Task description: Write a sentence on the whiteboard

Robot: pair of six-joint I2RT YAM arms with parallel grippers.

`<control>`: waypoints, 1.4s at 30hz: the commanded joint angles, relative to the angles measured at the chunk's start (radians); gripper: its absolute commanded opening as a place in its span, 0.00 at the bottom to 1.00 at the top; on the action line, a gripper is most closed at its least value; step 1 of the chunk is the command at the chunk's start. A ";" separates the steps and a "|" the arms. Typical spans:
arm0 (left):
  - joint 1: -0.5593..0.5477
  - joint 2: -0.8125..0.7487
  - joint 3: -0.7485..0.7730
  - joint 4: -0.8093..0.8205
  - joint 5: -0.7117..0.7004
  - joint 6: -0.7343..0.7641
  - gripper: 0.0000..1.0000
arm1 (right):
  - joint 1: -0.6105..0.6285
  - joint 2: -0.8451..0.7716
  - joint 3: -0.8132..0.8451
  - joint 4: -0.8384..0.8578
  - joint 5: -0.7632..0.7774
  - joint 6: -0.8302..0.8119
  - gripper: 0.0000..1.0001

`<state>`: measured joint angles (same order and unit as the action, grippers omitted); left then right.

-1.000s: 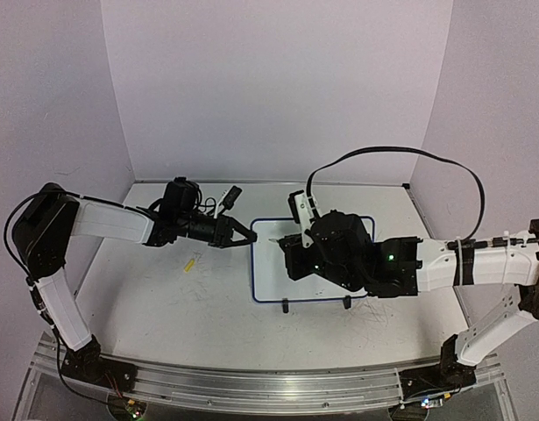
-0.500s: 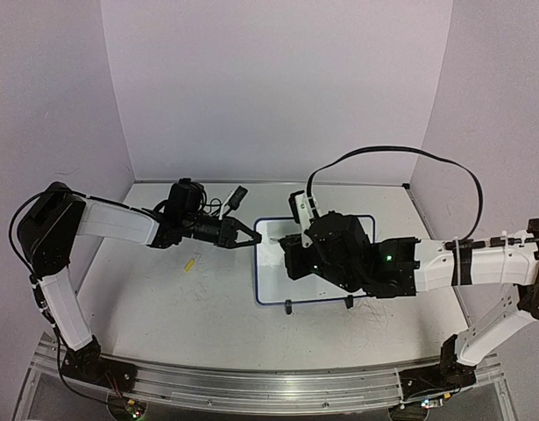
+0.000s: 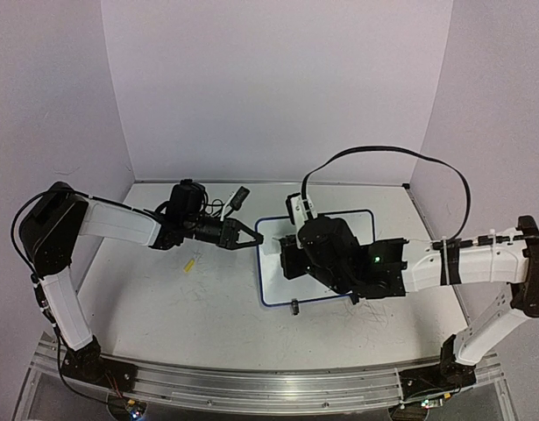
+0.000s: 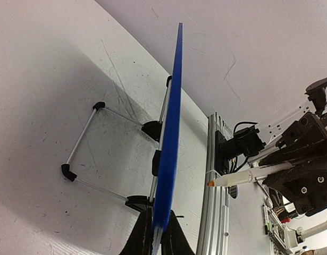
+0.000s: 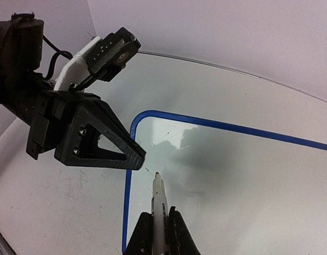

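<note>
The whiteboard (image 3: 278, 285) sits mid-table, its blue frame seen edge-on in the left wrist view (image 4: 171, 106), with a wire stand and black feet (image 4: 99, 105) behind it. My left gripper (image 3: 253, 244) is shut on the board's left edge, one finger on each face (image 4: 157, 234). My right gripper (image 5: 159, 228) is shut on a white marker (image 5: 159, 199). The marker's orange tip (image 4: 210, 183) hovers over the board's upper-left area (image 5: 232, 175), beside the left fingers (image 5: 99, 141). No sentence shows on the white face, only a few faint specks.
A small yellow piece (image 3: 191, 263) lies on the table left of the board. Grey scribbles mark the tabletop. The right arm's black cable (image 3: 383, 153) loops above the board. An aluminium rail (image 3: 251, 386) runs along the near edge, and walls close the back and sides.
My left gripper has stayed shut on the board's left edge. The board has shifted slightly. My right arm has moved a little left with the marker.
</note>
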<state>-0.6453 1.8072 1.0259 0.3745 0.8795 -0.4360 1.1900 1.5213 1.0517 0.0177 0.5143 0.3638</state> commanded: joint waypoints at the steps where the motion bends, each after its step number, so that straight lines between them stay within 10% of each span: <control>1: -0.005 0.000 -0.010 0.009 0.007 -0.011 0.04 | 0.004 0.022 0.066 0.036 0.043 0.004 0.00; 42: -0.010 -0.023 -0.016 0.009 0.010 -0.010 0.00 | 0.004 0.136 0.111 0.105 0.082 -0.005 0.00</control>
<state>-0.6472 1.8072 1.0187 0.3855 0.8806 -0.4220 1.1900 1.6391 1.1226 0.0791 0.5631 0.3626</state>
